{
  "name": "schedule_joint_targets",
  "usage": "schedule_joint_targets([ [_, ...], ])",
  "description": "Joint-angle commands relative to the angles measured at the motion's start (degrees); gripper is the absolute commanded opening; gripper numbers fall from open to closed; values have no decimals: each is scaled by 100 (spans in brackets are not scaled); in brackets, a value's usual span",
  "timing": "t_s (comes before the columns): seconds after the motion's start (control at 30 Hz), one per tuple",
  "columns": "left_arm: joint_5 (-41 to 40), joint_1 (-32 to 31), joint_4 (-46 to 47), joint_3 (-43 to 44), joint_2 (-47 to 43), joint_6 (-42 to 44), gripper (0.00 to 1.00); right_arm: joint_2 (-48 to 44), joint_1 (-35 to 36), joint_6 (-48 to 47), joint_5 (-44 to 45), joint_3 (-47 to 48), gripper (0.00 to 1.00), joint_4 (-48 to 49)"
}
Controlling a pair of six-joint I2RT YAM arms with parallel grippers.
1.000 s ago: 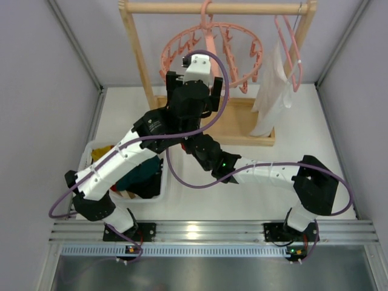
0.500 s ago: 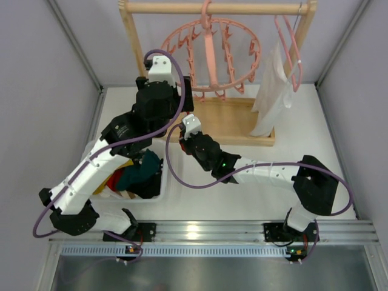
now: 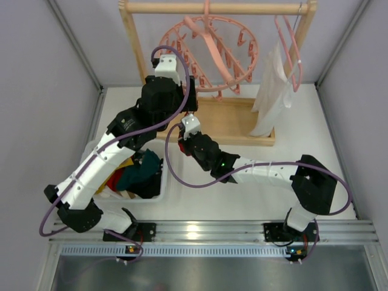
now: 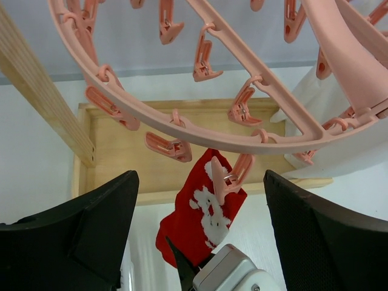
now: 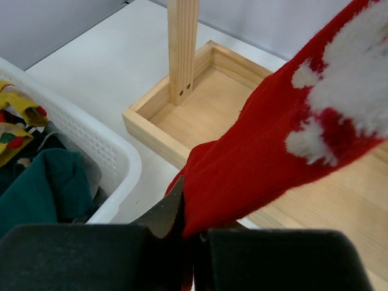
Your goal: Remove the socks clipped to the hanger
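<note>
The round pink hanger (image 3: 209, 54) hangs tilted from the wooden rail, and its ring (image 4: 182, 124) and clips fill the top of the left wrist view. One red sock with white pattern (image 4: 206, 209) hangs from a pink clip (image 4: 230, 176) on that ring. My left gripper (image 4: 199, 182) is open just below the ring, with one finger on each side of the clipped sock and apart from it. My right gripper (image 5: 191, 227) is shut on the sock's lower end (image 5: 273, 151). From above, the right gripper (image 3: 182, 142) sits beneath the left gripper (image 3: 189, 100).
A white basket (image 3: 154, 197) at the left holds removed teal (image 5: 36, 194), red and yellow (image 5: 18, 109) socks. The wooden rack's base tray (image 3: 236, 121) and left post (image 5: 182, 48) stand close by. A white cloth (image 3: 270, 91) hangs on a slim pink hanger at the right.
My left arm swung left out from under the ring, then edged back toward it with its jaws a little narrower. The hanger has tilted. The right arm has barely moved.
</note>
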Motion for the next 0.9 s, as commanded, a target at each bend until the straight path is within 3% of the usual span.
schedule_joint_targets([
  [0.0, 199, 3, 128, 100, 111, -70, 87, 77, 41, 94, -124, 304, 0, -56],
  [0.4, -152, -76, 110, 136, 427, 149, 85, 157, 50, 102, -203, 383, 0, -92],
  [0.67, -433, -6, 102, 338, 744, 237, 71, 95, 50, 85, -203, 331, 0, -92],
  [0.87, -504, 64, 111, 426, 797, 246, 67, 34, 50, 76, -247, 278, 0, -57],
])
